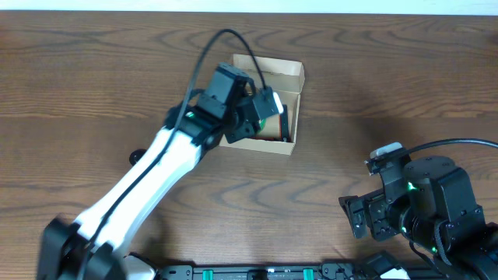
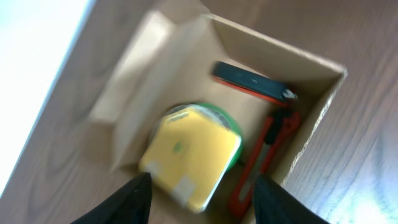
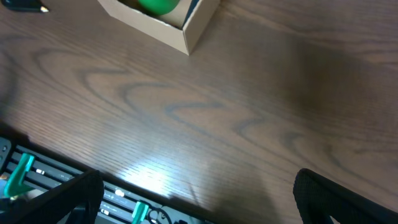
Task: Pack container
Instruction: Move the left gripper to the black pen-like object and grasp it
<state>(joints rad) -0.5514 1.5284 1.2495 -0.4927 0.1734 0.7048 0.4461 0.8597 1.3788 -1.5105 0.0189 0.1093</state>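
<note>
The small tan cardboard box [image 1: 289, 76] sits open on the brown wood-grain bench [image 1: 93, 70], towards the far side and about midway across. The white left arm [image 1: 148, 187] reaches diagonally across to it, and its black wrist hangs right over the box opening, hiding most of the contents from above.

From the left wrist camera you look straight down into the box [image 2: 273, 56]. A flat yellow square pack [image 2: 189, 155] with a pale label lies on top of a green roll [image 2: 235, 132], of which only the rim shows. A slim black and orange-red tool [image 2: 249, 81] rests along one wall, and a red utility knife [image 2: 264, 162] lies along the adjoining wall, just beside the pack. A cardboard flap [image 2: 124, 81] folds out from the opposite side, blurred. The left jaws are spread apart above the pack and hold nothing.

The dark right arm [image 1: 436, 202] is at the near right edge, well apart from the box. Its jaws are wide open and empty over bare bench [image 3: 205, 124], with a corner of the box [image 3: 186, 31] at the top of its view.
</note>
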